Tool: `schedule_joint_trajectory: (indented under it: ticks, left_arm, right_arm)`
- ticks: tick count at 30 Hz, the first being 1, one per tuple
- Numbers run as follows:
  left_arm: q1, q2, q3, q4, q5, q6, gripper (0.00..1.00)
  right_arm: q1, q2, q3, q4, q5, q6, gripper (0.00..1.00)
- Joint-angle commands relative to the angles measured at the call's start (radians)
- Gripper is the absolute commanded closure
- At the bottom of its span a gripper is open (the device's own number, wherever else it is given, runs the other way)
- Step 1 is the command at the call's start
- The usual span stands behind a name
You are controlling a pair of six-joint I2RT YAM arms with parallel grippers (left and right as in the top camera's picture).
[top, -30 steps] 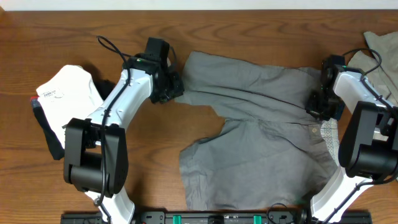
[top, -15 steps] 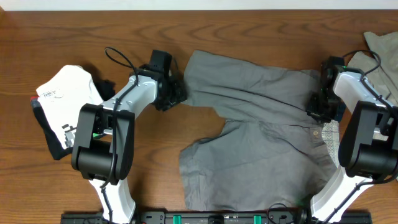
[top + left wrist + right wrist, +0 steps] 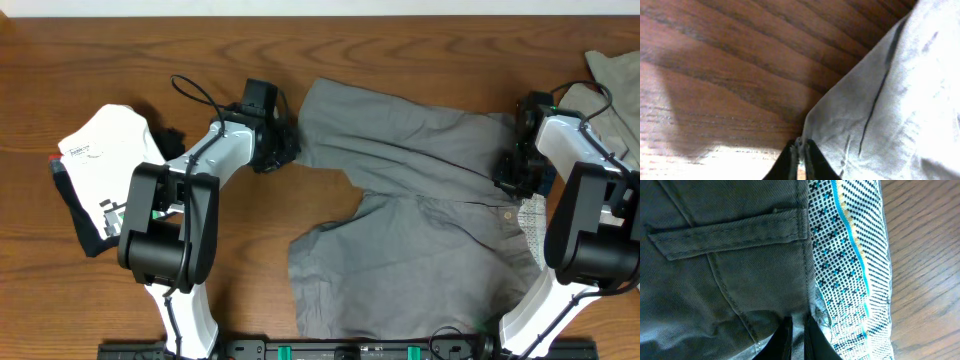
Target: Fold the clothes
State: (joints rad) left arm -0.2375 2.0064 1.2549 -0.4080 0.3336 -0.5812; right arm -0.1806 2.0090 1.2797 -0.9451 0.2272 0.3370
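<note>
Grey shorts (image 3: 420, 190) are being pinched for folding, with the left end effector (image 3: 801, 148) clamped on a leg hem and the right end effector (image 3: 799, 323) on the waistband. The left end effector opens next.

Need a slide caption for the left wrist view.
Left gripper shut on the hem corner of the grey shorts, low over the wooden table.

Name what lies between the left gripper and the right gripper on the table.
The grey shorts: one leg stretches from the left gripper across to the right gripper at the waistband. The overhead view shows it.
</note>
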Motion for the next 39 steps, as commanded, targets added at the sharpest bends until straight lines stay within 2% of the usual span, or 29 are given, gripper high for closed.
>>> schedule_joint_trajectory:
  ticks: [1,7,14,17,33,39]
  left_arm:
    - [0.001,0.018,-0.006,0.005,-0.009,0.003,0.94]
    - [0.019,-0.016,-0.005,-0.016,-0.015,0.055,0.94]
    - [0.113,-0.209,0.000,-0.073,-0.154,0.106,0.95]
    - [0.138,-0.251,0.000,-0.072,-0.164,0.110,0.94]
    - [0.128,-0.239,0.000,-0.130,-0.162,0.126,0.94]
    - [0.047,-0.234,0.000,-0.012,-0.158,0.278,0.94]
  right_arm:
    - [-0.010,0.093,-0.070,-0.008,-0.022,0.006,0.91]
    - [-0.010,0.093,-0.070,-0.009,-0.022,0.006,0.91]
    - [-0.010,0.093,-0.070,-0.008,-0.022,0.006,0.91]
    - [-0.010,0.093,-0.070,-0.005,-0.022,0.006,0.91]
    - [-0.009,0.093,-0.070,0.002,-0.030,0.006,0.91]
    - [-0.008,0.093,-0.070,0.018,-0.062,0.005,0.91]
